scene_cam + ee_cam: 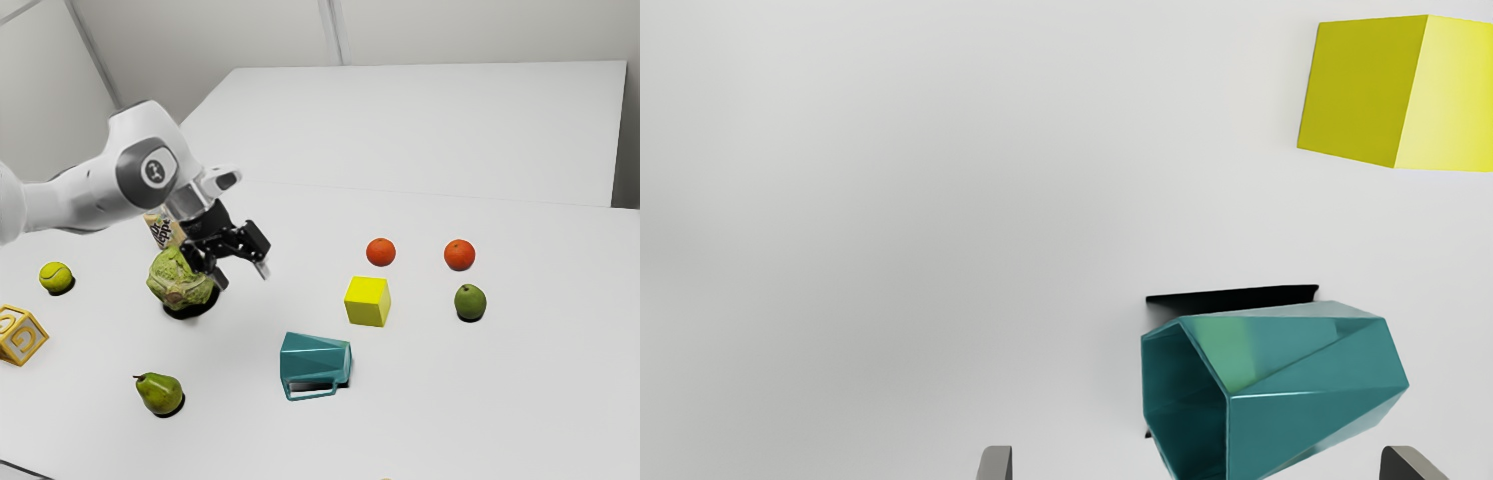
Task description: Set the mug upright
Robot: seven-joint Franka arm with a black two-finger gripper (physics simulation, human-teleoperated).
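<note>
A teal mug (314, 360) lies on its side on the table in the exterior view, its handle toward the view's bottom edge. Up and to the exterior view's left of it, the gripper (243, 277) hangs above the table beside the cabbage, apart from the mug. In the wrist view the mug (1313, 380) shows its open mouth and faceted side. The fingertips of the gripper (1196, 460) stand wide apart at that view's bottom edge, holding nothing. The mug's handle is hidden there.
A yellow cube (367, 302) sits close to the mug. Two oranges (380, 252) and a green fruit (470, 301) lie farther to the exterior view's right. The cabbage (180, 280), a pear (159, 393), a tennis ball (56, 277) and a letter block (19, 335) are toward its left.
</note>
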